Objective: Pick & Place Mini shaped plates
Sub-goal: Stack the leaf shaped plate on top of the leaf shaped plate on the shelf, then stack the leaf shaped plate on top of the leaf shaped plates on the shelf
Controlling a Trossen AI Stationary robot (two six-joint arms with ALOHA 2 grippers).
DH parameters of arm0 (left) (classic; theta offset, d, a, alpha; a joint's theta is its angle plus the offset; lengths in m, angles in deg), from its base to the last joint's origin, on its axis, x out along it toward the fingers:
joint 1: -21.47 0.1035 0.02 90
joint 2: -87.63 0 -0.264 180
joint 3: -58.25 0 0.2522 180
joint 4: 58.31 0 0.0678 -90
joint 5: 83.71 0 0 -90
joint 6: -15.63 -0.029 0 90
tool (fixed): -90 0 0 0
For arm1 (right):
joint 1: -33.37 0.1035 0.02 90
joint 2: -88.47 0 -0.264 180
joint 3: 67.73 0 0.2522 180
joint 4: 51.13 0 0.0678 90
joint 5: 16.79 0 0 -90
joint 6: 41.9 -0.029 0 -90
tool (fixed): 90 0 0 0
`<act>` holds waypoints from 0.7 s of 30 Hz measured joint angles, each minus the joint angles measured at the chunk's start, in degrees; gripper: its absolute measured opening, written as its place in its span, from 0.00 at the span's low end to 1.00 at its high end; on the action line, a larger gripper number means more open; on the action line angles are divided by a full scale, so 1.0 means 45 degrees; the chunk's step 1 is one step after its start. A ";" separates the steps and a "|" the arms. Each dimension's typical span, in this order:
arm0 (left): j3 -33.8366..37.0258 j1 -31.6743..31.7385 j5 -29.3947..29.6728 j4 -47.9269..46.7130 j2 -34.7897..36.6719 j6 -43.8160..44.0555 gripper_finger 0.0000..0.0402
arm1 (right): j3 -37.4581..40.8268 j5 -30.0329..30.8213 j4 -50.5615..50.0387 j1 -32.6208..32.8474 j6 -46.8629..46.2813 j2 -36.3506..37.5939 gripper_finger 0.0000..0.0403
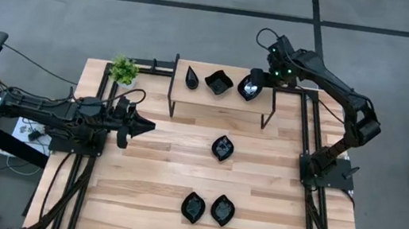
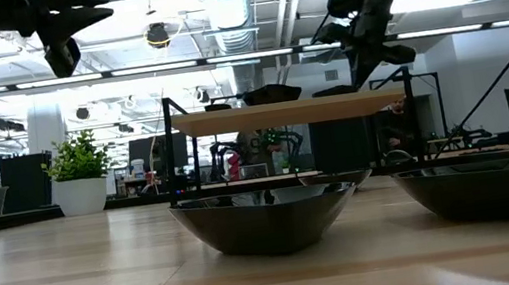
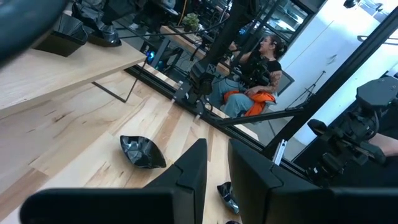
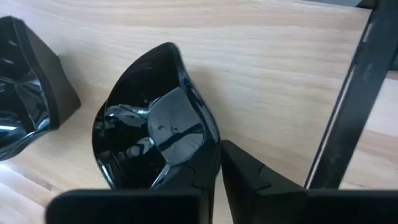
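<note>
Glossy black mini shaped plates sit in two groups: a slim teardrop, a wavy square and a leaf-like oval up on the raised wooden shelf, three more on the table. The right gripper pinches the oval's rim. The left gripper hovers, fingers slightly parted, holding nothing.

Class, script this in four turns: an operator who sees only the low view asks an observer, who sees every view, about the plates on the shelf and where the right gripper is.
Operator: How many plates are on the shelf?
Observer: Three in a row on the shelf: a teardrop, a wavy square and a leaf plate.
Operator: Where is the right gripper?
Observer: The right gripper is at the leaf plate, at the shelf's right end.
</note>
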 joint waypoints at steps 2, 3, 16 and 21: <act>0.0000 -0.0003 0.0000 0.0005 0.0001 0.0003 0.17 | 0.0000 -0.0008 -0.0004 0.0000 0.0002 0.0000 0.08; 0.0000 -0.0002 0.0000 0.0005 0.0000 0.0002 0.17 | 0.0000 -0.0017 -0.0007 0.0005 0.0017 0.0000 0.09; 0.0000 -0.0004 0.0000 0.0051 0.0000 0.0001 0.17 | -0.0124 -0.0040 -0.0898 -0.0020 0.0763 0.0245 0.21; 0.0000 -0.0004 0.0000 0.0086 0.0001 0.0001 0.17 | -0.0560 -0.0050 -0.2039 0.0113 0.0792 0.0956 0.21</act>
